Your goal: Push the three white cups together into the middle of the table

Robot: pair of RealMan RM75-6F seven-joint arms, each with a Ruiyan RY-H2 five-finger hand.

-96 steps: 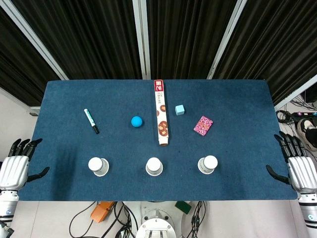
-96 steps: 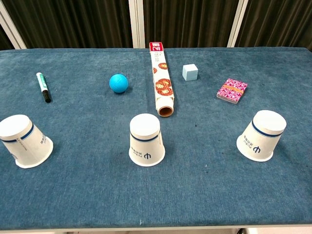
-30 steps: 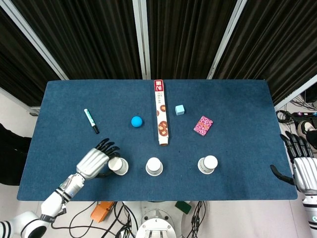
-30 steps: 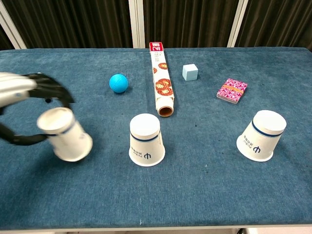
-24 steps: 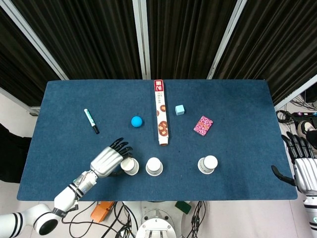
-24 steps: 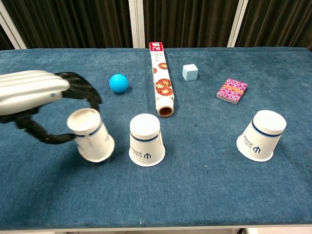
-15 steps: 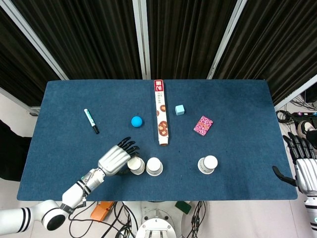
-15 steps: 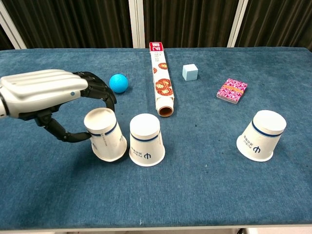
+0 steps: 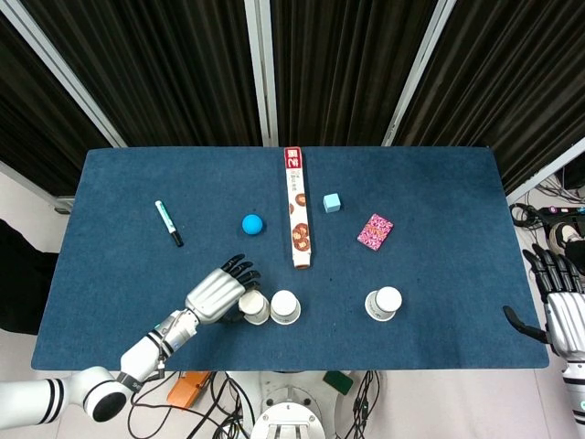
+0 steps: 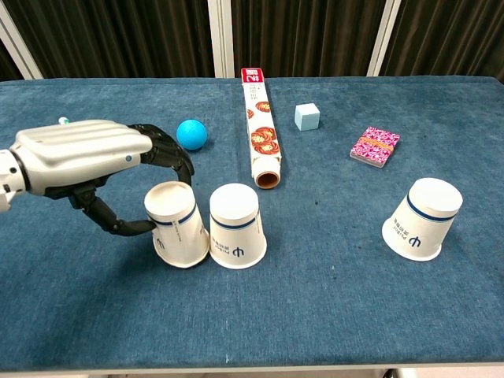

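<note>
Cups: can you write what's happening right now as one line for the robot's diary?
left hand: holds left cup | left cup: touching middle cup | right cup: apart, unmoved spot | right hand: off table edge, open

My left hand (image 10: pixel 87 161): silver shell, black fingers. Cups (image 10: pixel 237 226): white, blue band, blue logo. Table (image 9: pixel 439 229): dark blue cloth. Ball (image 10: pixel 191 134): bright blue. Cube (image 10: pixel 307 116): pale blue. Card box (image 10: pixel 375 146): pink, patterned. Marker (image 9: pixel 168 223): white, green, black-capped.
</note>
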